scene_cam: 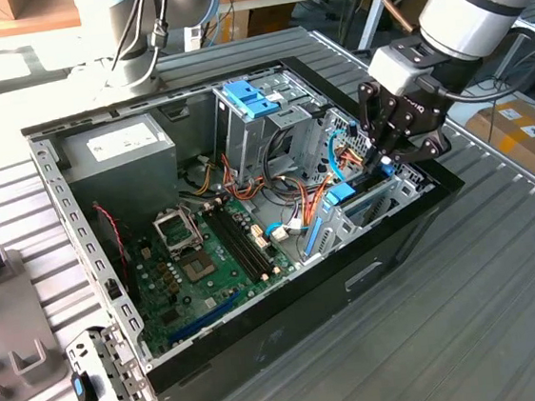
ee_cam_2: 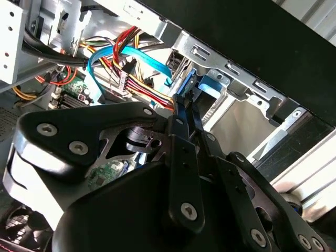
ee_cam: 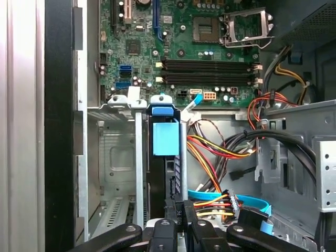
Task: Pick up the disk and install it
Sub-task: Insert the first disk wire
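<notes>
The disk (ee_cam: 166, 173) stands on edge in a slot of the metal drive bay (ee_cam: 113, 157) at the front of the open computer case (scene_cam: 261, 316). Its upper edge is black, with blue plastic only at the two ends. In the exterior view the disk (scene_cam: 341, 194) shows low in the bay at the case's right end. My gripper (scene_cam: 384, 155) hangs right over that bay. Its black fingers (ee_cam: 171, 209) are close together, tips at the near end of the disk. In the second wrist view the fingertips (ee_cam_2: 182, 107) meet the blue plastic (ee_cam_2: 210, 84).
Red, yellow and blue cables (ee_cam: 215, 149) crowd the space beside the bay. The green motherboard (scene_cam: 201, 255) lies in the case's middle, a grey power-supply box (scene_cam: 119, 149) at the back, and a tall cage with a light-blue bracket (scene_cam: 249, 97) next to the bay. A loose metal bracket (scene_cam: 100, 386) lies outside.
</notes>
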Available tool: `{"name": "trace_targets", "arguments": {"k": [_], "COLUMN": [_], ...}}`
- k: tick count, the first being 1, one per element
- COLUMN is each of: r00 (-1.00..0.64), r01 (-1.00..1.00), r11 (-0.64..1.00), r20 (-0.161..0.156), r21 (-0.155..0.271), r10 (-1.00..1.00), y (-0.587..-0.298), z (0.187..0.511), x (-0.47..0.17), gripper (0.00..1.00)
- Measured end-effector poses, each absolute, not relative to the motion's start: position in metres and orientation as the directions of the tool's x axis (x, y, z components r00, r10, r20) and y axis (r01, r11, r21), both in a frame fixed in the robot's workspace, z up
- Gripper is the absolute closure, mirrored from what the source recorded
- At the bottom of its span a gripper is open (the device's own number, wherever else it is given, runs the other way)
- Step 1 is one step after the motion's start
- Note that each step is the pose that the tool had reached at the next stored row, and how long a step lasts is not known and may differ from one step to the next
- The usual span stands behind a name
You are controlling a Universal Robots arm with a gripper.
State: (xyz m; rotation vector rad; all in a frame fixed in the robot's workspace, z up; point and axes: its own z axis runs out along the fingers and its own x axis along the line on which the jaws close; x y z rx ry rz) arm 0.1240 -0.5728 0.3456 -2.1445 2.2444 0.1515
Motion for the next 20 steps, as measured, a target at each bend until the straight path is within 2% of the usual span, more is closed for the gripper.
{"name": "trace_targets", "arguments": {"k": [20], "r00": [-0.057], "r01": [-0.997], "r11": [0.053], "r20": [-0.092], "r21": [0.047], "r10": [-0.994], "y": [-0.5779], "z": [0.3482], "x": [0.1255], "gripper": [0.83]}}
